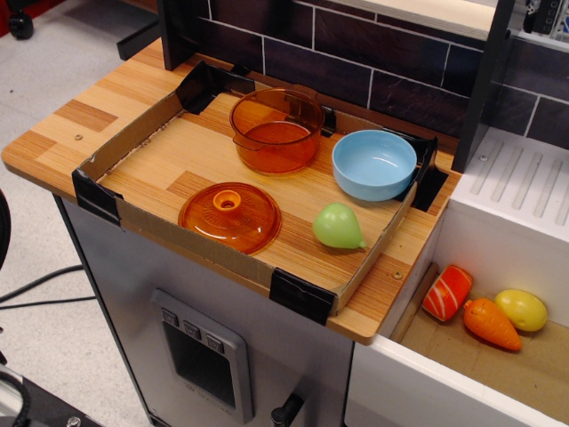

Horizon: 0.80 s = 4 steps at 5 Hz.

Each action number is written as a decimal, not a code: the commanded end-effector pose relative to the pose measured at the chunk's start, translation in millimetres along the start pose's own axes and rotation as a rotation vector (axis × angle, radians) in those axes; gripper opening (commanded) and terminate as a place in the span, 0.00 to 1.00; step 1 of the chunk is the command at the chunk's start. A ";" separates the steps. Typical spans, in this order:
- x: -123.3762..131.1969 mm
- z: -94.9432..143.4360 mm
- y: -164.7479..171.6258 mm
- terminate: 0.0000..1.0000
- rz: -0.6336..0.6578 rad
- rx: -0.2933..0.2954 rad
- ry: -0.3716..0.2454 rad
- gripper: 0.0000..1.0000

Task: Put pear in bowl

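The light green pear (338,226) lies on its side on the wooden counter inside the cardboard-walled tray (133,133), its tapered tip pointing right. The light blue bowl (374,164) stands empty just behind it, a short gap away, near the tray's back right corner. No gripper or arm shows in the view.
A transparent orange pot (276,129) stands left of the bowl. Its orange lid (229,216) lies left of the pear. A sink (498,356) at the lower right holds a salmon piece (446,292), a carrot (490,323) and a yellow lemon (522,309). A dark tiled wall runs behind.
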State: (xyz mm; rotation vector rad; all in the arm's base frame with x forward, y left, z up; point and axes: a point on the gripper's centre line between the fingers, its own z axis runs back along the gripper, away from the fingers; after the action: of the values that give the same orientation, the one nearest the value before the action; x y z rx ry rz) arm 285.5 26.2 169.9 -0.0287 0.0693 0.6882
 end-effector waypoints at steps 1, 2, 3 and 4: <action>-33.2 -15.4 -34.6 0.00 0.460 -0.233 -0.117 1.00; -37.9 -30.0 -48.4 0.00 0.557 -0.259 -0.117 1.00; -33.5 -38.0 -59.6 0.00 0.565 -0.234 -0.142 1.00; -26.1 -48.9 -64.5 0.00 0.576 -0.179 -0.137 1.00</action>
State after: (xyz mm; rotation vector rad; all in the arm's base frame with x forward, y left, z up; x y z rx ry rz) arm 289.3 -41.0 107.9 -0.0983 -0.0854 1.2632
